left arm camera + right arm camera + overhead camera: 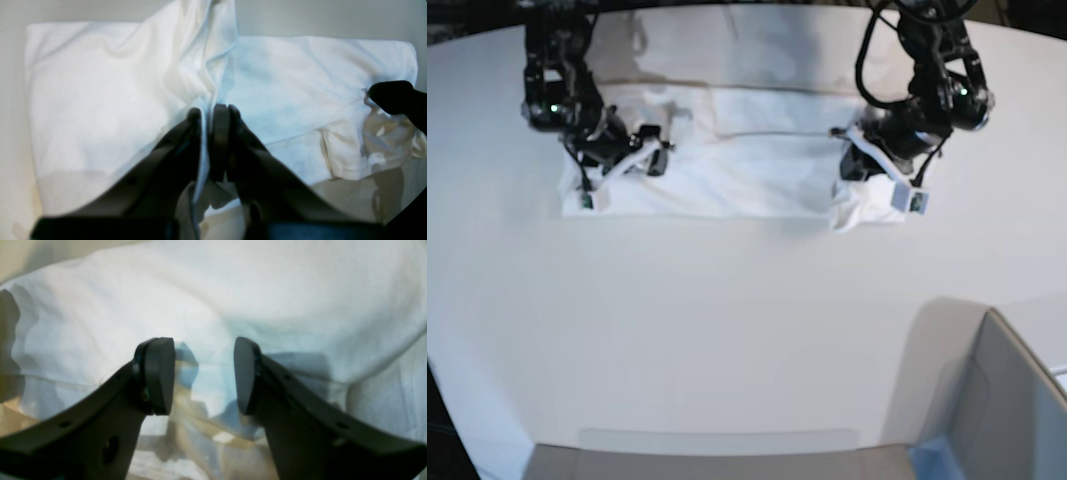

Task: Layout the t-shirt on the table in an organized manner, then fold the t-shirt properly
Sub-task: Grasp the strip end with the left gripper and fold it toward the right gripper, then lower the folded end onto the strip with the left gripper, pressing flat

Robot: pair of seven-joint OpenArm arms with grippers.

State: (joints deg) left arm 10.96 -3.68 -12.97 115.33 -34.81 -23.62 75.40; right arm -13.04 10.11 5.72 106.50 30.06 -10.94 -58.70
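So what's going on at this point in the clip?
A two-armed robot is working on a white t-shirt lying at the far side of the table. The left gripper is shut on a pinched ridge of the cloth, lifting it. The right gripper is open over the shirt's other end, holding nothing. The fold isn't finished.

In the base view a grey box [997, 400] is at the lower right corner of the frame. Its walls are plain grey and one corner, at the bottom edge, is blue [932, 460]. A flat grey strip [717, 445] lies along the bottom edge of the frame, left of the box. Both are well apart from the other things, in the upper part.
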